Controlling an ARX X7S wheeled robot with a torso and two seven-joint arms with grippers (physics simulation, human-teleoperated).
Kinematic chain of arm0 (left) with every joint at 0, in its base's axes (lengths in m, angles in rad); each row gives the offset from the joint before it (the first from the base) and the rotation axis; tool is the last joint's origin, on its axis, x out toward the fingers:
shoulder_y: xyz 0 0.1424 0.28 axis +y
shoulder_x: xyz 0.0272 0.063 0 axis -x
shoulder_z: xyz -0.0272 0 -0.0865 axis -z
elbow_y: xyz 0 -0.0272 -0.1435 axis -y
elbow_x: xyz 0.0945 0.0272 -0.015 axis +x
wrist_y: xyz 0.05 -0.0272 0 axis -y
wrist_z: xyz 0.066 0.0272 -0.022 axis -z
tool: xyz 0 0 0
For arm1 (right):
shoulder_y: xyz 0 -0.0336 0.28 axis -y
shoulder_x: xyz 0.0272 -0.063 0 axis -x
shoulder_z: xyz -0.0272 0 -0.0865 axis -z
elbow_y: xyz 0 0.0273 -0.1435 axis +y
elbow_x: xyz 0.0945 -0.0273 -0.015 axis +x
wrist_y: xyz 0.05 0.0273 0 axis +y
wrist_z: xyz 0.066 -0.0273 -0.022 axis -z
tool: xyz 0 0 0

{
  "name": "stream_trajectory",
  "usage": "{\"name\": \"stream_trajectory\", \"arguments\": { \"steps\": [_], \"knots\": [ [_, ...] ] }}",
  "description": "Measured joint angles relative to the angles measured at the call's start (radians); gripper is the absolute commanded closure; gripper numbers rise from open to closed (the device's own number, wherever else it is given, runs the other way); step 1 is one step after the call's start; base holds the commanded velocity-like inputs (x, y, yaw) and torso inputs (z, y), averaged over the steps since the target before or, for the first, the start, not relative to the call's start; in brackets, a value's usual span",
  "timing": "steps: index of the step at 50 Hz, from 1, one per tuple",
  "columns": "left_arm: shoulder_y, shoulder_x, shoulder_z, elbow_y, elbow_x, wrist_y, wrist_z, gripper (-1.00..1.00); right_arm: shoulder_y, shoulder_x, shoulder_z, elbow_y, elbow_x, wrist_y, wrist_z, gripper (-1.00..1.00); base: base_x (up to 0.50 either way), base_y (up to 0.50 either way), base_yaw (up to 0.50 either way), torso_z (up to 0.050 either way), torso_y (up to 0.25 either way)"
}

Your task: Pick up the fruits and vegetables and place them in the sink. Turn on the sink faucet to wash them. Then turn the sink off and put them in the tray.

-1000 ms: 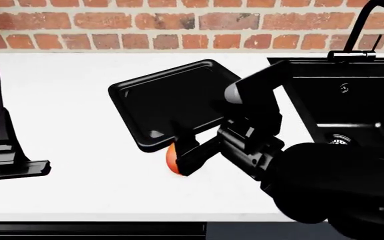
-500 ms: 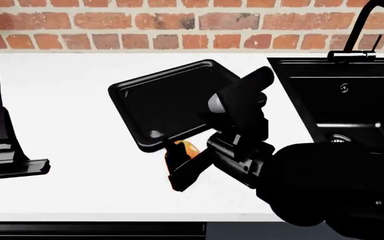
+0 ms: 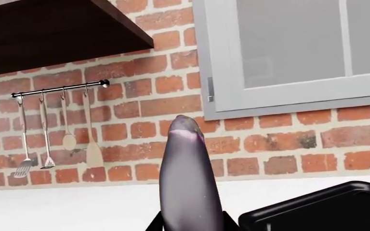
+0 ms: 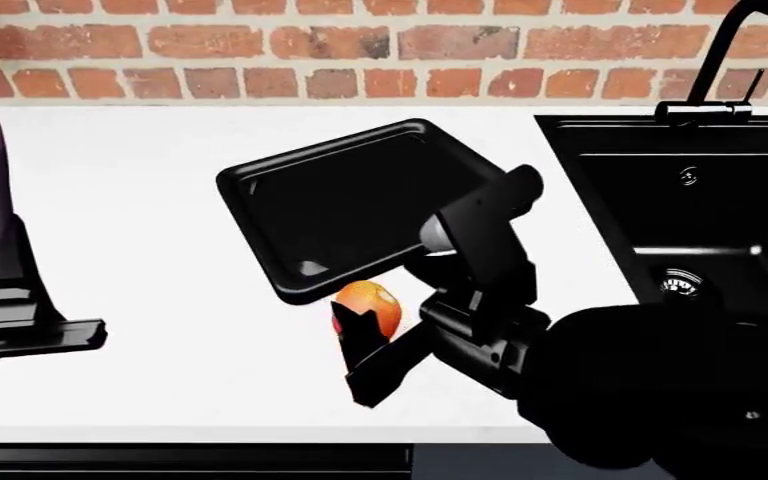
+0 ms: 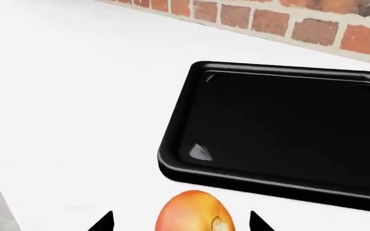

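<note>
My right gripper [image 5: 179,222] sits open around the orange-red fruit [image 4: 365,306] on the white tabletop [image 4: 157,200], just beside the black tray [image 4: 344,205] and left of the sink [image 4: 704,200]. My left gripper [image 4: 17,300] grasps the eggplant [image 3: 188,180] upright. The fruit shows more fully than a second ago.

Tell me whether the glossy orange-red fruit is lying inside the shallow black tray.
No, the orange-red fruit lies on the white counter beside the tray.

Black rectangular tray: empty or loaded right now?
Empty. The glossy black rectangular tray shows only bare floor in head and right wrist views; the round orange-red fruit sits on the counter outside its rim.
</note>
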Motion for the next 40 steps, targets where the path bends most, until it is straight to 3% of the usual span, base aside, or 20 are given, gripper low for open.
{"name": "stream_trajectory", "arguments": {
  "steps": [40],
  "knots": [
    [0.014,0.026,-0.002,-0.016,0.004,0.021,0.008,1.0,-0.145,-0.106,-0.029,0.237,-0.044,-0.039,-0.138,-1.0,0.0,0.0,0.0,0.0,0.0]
  ]
}}
